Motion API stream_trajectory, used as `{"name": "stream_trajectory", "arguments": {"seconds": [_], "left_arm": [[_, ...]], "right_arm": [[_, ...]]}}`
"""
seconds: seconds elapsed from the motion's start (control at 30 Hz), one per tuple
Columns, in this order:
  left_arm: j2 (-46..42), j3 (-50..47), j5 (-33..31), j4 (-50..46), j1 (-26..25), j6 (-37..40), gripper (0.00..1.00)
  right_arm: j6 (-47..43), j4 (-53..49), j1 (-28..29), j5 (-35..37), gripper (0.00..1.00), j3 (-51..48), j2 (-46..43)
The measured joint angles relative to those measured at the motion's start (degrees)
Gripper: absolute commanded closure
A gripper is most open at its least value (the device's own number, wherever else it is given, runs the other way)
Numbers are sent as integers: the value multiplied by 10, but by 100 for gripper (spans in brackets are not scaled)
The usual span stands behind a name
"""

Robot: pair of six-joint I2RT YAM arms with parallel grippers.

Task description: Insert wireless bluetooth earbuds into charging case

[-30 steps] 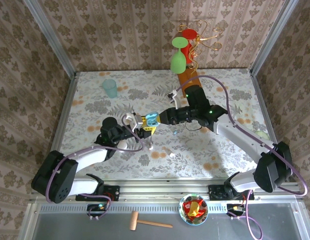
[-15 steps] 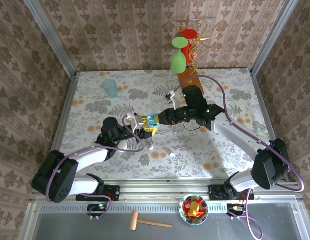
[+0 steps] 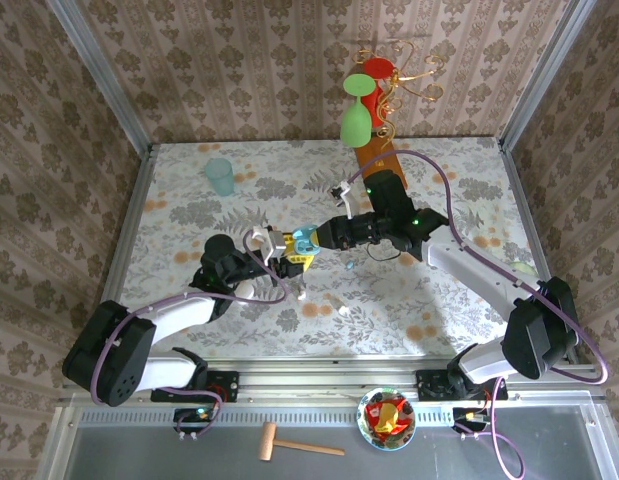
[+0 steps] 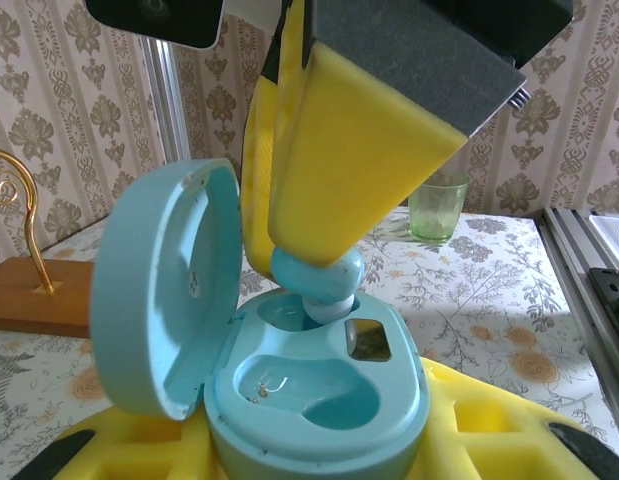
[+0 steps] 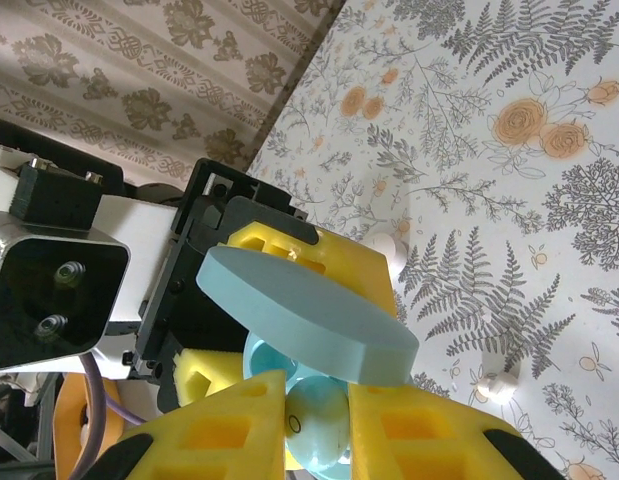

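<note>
Pale blue earbud (image 4: 319,279) is pinched between the yellow foam pads (image 4: 344,170) of the right jaws, which are clenched on it from above. Its lower end meets the mouth of the rear socket of the charging case (image 4: 324,420); whether it is fully seated I cannot tell. The case, the same pale blue, is grasped by the left jaws, whose own yellow pads (image 4: 509,440) press against its base on both sides. Its round lid (image 4: 159,290) stands open, hinged up on the left in the left wrist view, and the nearer socket (image 4: 309,390) shows small metal contacts at its bottom. From the right wrist the lid appears as a flat blue disc tilted over the bud, with the right pads on either side of it. In the top view both arms meet near the middle of the flower-patterned desk (image 3: 189,215), with the case a small blue spot between them. One pale blue earbud (image 5: 499,384) lies loose on the desk near the right pads, and a small white object (image 5: 382,243) lies near the left arm's pads. A green cup (image 3: 220,176) stands toward the far left of the desk, well apart from the arms. A wooden stand (image 3: 375,156) sits at the far edge behind the right arm, with a green glass (image 3: 354,120) above it.
</note>
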Motion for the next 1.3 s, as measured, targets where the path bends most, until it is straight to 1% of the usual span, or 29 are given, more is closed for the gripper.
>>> {"name": "stream_trajectory", "arguments": {"seconds": [0.13,0.2,0.43,0.53,0.6,0.73,0.9,0.97,1.03,1.17,1.3], "left_arm": [[0,0,0,1,0,-1,79],[0,0,0,0,0,-1,79],[0,0,0,-2,0,-1,79],[0,0,0,4,0,-1,79],[0,0,0,4,0,-1,79],[0,0,-1,6,1,-1,79],[-2,0,0,6,7,-1,79],[-7,0,-1,5,9,-1,79],[-13,0,0,5,12,-1,79],[-24,0,0,3,12,-1,79],[-29,0,0,2,12,-1,79]], "right_arm": [[-13,-4,0,2,76,0,0],[-19,-6,0,4,69,0,0],[-28,-7,0,15,64,0,-7],[-30,-10,0,33,57,-1,-19],[-36,-5,-1,43,51,-7,-39],[-57,9,-2,48,45,-49,-108],[-73,17,-2,88,43,-115,-207],[-73,20,-3,112,43,-138,-229],[-64,21,-7,151,44,-161,-239],[-31,9,-33,224,44,-174,-213],[-10,-12,-47,287,47,-167,-129]]}}
